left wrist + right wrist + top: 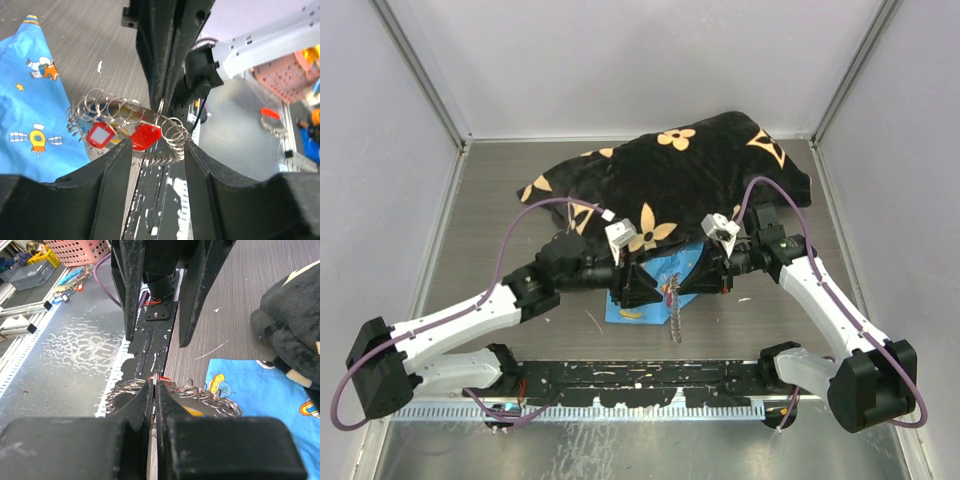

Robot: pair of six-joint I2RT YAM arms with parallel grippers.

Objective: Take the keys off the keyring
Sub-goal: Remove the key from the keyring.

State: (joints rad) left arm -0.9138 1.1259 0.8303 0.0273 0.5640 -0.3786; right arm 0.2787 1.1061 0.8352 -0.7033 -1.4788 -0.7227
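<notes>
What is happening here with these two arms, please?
The right gripper is shut on the keyring and holds it lifted, close to the blue cartoon cloth. The left gripper faces it with open jaws and holds nothing. The keys with red heads hang on the ring; none looks removed yet.

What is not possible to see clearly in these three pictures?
Left wrist: the left gripper covers part of the keyring; of the keys, only two red heads show.
Right wrist: the shut right gripper hides its own pinch point.
Top view: the keys are too small.
</notes>
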